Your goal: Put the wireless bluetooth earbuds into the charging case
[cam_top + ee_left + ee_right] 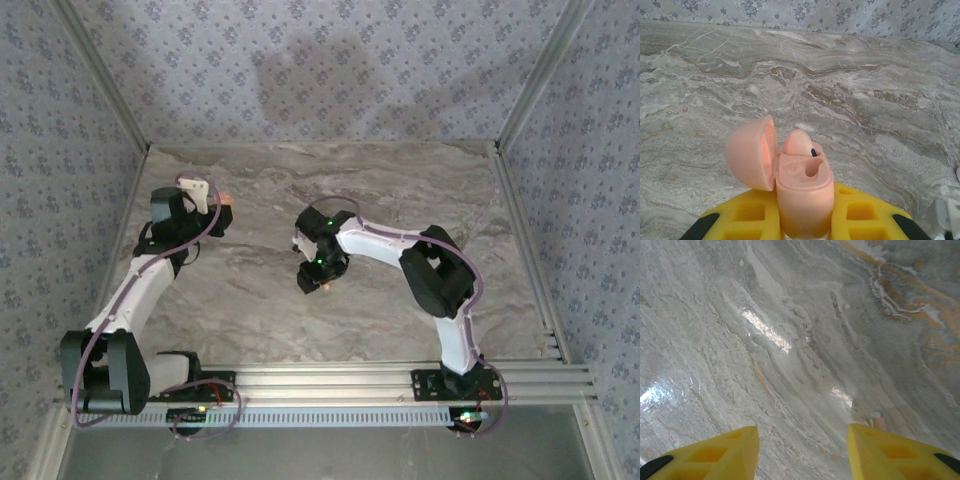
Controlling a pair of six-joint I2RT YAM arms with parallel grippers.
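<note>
My left gripper [805, 217] is closed on the charging case [803, 197], which stands upright between my yellow fingers, above the marble table [865, 100]. Its lid [751, 152] is swung open to the left of the body. One earbud [799, 142] sits in the case on the side far from my fingers. It is pink like the case and has a small dark tip. The pocket [813, 169] beside it looks empty. So I judge the task is half done: one piece is in and one is missing.

My right gripper [802, 452] hangs low over the table with its fingers apart and nothing between them. Just beyond the tip of its right finger lies a small pinkish thing [875, 418]. I think it is the second earbud, but it is too small to be sure.

The step in hand, as I judge it, is to pick up this piece. The next move calls for a small shift of the right gripper to its right, so that the piece comes between the fingers. Then a gentle closing is needed, because so tiny a thing can slip or roll away. After that it must go to the empty pocket, with my left side holding the case steady.
</note>
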